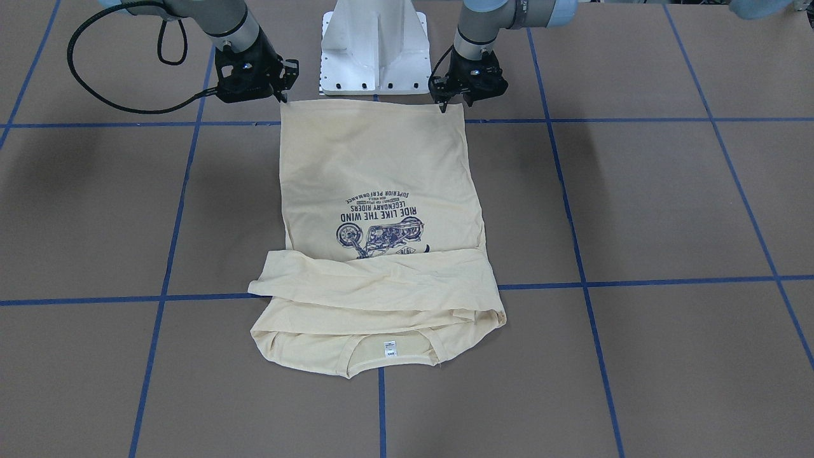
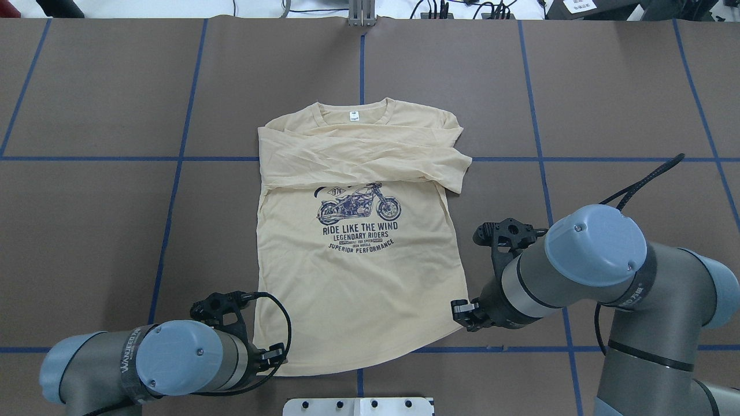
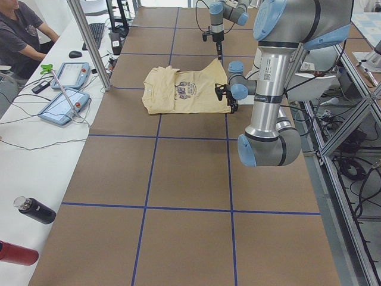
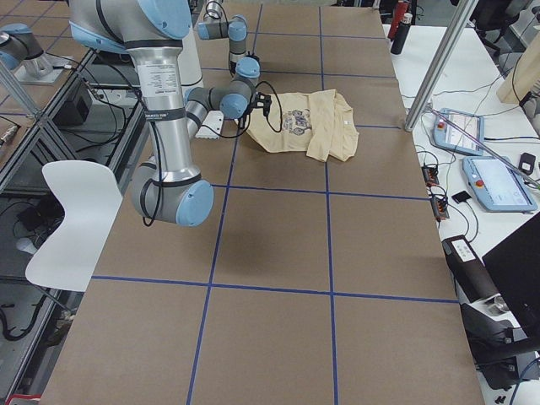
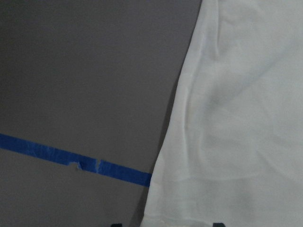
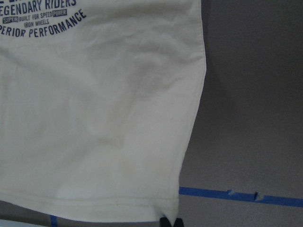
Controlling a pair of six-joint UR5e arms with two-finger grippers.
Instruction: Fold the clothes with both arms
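- Cream thin shirt (image 2: 358,289), flat on my brown bench (image 2: 87,231), sleeves crossed, softly creased.
- Left arm (image 2: 173,358): jaws apart astride hem corner.
- Right arm (image 2: 578,271): jaws pinching hem corner.

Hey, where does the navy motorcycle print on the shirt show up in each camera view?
Front-facing: print at centre, upside down.
Overhead: print at centre, upright.
Exterior left: print small, upper middle.
Exterior right: print small, upper middle.
Left wrist: not in it.
Right wrist: only its lowest lettering, top left corner.
Shared landmark: the folded sleeves of the shirt cover the print's top edge.
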